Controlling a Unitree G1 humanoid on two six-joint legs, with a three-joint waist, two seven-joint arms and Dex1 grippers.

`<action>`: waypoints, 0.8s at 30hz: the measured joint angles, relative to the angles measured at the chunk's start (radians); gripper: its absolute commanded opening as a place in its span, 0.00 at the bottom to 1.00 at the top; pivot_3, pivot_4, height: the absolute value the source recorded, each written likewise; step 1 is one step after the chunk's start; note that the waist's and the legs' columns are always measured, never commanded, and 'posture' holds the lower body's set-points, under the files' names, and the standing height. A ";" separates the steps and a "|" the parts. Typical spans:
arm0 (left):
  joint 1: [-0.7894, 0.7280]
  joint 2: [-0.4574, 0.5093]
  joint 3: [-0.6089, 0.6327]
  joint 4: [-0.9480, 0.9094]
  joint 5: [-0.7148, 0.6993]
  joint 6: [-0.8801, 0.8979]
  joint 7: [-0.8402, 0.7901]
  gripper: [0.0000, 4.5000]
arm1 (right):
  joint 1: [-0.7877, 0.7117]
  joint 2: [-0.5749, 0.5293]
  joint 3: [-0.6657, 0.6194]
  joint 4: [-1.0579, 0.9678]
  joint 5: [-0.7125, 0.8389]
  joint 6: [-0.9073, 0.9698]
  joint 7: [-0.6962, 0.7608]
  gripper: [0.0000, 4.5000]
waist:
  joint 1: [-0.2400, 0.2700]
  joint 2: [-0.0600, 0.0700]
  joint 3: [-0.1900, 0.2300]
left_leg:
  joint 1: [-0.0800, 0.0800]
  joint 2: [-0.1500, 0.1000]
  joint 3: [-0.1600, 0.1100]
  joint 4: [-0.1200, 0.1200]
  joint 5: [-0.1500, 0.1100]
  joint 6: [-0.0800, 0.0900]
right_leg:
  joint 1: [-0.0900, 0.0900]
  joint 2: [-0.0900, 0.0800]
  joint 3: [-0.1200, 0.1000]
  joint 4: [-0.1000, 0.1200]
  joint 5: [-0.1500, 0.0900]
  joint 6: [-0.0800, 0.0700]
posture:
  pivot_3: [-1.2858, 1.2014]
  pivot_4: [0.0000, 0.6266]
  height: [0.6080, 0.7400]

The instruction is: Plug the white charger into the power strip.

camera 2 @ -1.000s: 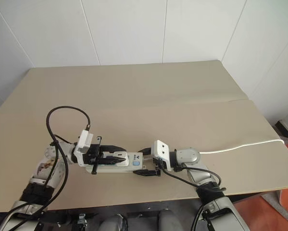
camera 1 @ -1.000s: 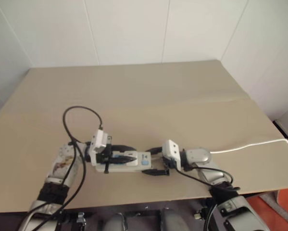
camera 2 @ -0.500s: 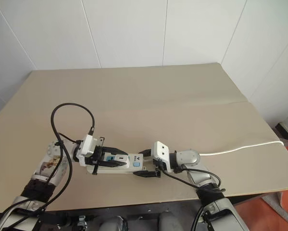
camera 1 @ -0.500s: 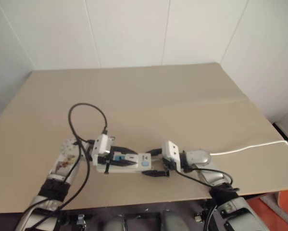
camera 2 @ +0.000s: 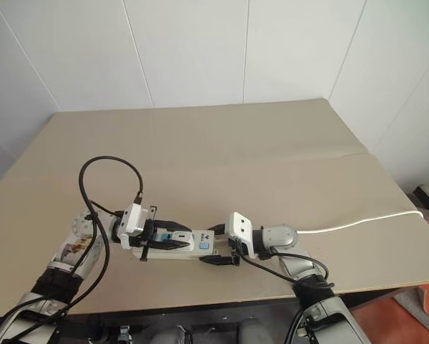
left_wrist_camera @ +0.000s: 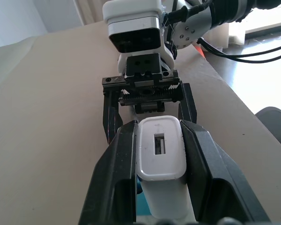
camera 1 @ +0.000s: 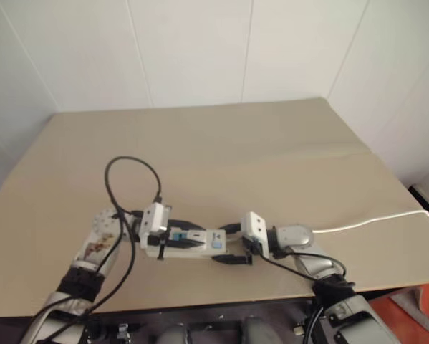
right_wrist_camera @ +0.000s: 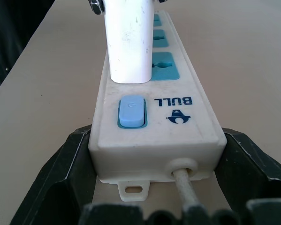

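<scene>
Gripping the white charger (left_wrist_camera: 161, 155) between its closed fingers, your left gripper (left_wrist_camera: 159, 154) held it on the power strip (right_wrist_camera: 152, 101) at the socket nearest the blue switch (right_wrist_camera: 131, 112). Your right gripper (right_wrist_camera: 154, 164) clamped the strip's cable end, near the table (camera 1: 221, 150) front edge, with bare tabletop beyond the fingers. Your right wrist view showed the switch beside the charger; your left wrist view showed the charger's back slot.

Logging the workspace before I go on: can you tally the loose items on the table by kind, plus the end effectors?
White charger: 1
Power strip: 1
Power strip cable: 1
End effectors, left end effector and right end effector: 2
Total: 5
</scene>
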 measured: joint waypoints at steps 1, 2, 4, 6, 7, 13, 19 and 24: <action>0.007 0.000 0.002 -0.008 0.000 0.002 0.009 0.24 | 0.000 0.000 0.000 0.000 0.000 0.000 0.000 0.76 | 0.000 0.000 0.000 | 0.000 0.000 0.000 0.000 0.000 0.000 | 0.000 0.000 0.000 0.000 0.000 0.000 | 0.52 0.24 1.00; 0.010 0.000 0.004 -0.011 0.000 0.003 0.012 0.24 | 0.000 0.000 0.000 0.000 0.000 0.000 0.000 0.76 | 0.000 0.000 0.000 | 0.000 0.000 0.000 -0.001 0.000 0.000 | 0.000 0.000 0.000 -0.001 0.000 0.000 | 0.52 0.24 1.00; 0.011 0.000 0.011 -0.012 -0.001 0.005 0.012 0.24 | 0.000 0.001 0.000 0.001 0.000 0.000 0.000 0.76 | 0.001 0.000 0.000 | 0.000 0.000 0.000 -0.001 0.000 0.000 | 0.000 0.000 0.000 0.000 0.000 0.000 | 0.52 0.24 1.00; 0.012 0.001 0.014 -0.012 -0.001 0.005 0.009 0.24 | -0.001 0.001 0.000 0.002 0.000 0.000 0.000 0.76 | 0.000 0.000 0.000 | 0.000 0.000 0.000 -0.001 0.000 0.000 | -0.001 0.000 0.000 0.000 0.000 0.000 | 0.52 0.24 1.00; 0.011 0.001 0.016 -0.010 -0.001 0.003 0.004 0.24 | -0.001 0.002 0.001 0.002 0.000 0.000 0.000 0.76 | 0.000 0.000 0.000 | 0.000 0.000 0.000 -0.001 0.000 0.000 | -0.001 0.000 0.000 -0.001 0.000 0.000 | 0.52 0.24 1.00; 0.007 0.038 0.018 0.108 0.039 -0.017 -0.047 0.57 | -0.002 0.007 0.015 -0.002 0.006 -0.013 0.005 0.76 | -0.009 0.000 0.001 | -0.001 0.000 0.001 -0.007 0.000 0.000 | -0.006 0.003 0.005 -0.001 0.000 -0.001 | 0.52 0.24 1.00; -0.014 0.039 0.046 0.158 0.040 -0.041 -0.091 0.99 | -0.004 0.002 0.015 -0.001 0.010 -0.015 0.008 0.76 | -0.006 0.001 0.001 | -0.001 0.000 0.002 -0.007 0.000 0.000 | -0.008 0.002 0.006 -0.001 -0.001 -0.001 | 0.52 0.24 1.00; -0.011 0.043 0.057 0.148 0.034 -0.030 -0.130 0.99 | -0.005 0.002 0.017 -0.002 0.011 -0.020 0.009 0.76 | -0.007 0.000 0.001 | -0.002 0.000 0.002 -0.007 0.000 0.000 | -0.009 0.002 0.006 -0.002 -0.001 -0.001 | 0.52 0.24 1.00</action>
